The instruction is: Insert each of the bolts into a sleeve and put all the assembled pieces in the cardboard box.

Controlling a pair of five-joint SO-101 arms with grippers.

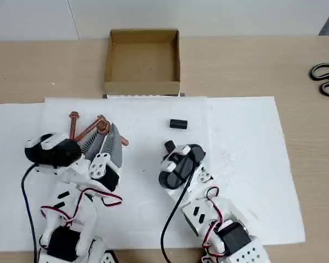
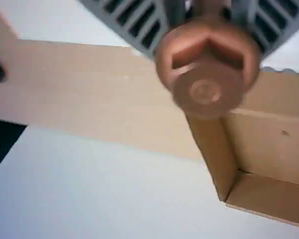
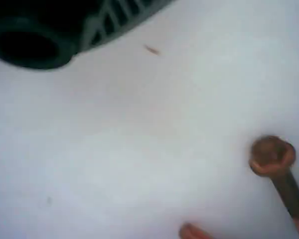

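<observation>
Item one, far left: loose bolts (image 1: 74, 124) lie on the paper sheet (image 1: 241, 164), just beside my left gripper (image 1: 106, 136). That gripper is clamped on the held bolt (image 2: 207, 69). Its head sits on the side toward the cardboard box (image 1: 142, 63), and what I take for its tip shows past the fingers on the side facing my right arm.

Item two: the cardboard box stands at the far edge of the paper, with no assembled piece in it.

Item three: my right gripper (image 1: 170, 149) is closed about the held sleeve (image 3: 27, 47), bore open, as far as the wrist view allows.

Finding: the held sleeve lies to the right of the held bolt, near but apart. Mating needs the bolt's long axis lined up with that bore.

Item four: a spare sleeve (image 1: 178, 124) lies loose just beyond my right gripper, nearer to it than to the left.
</observation>
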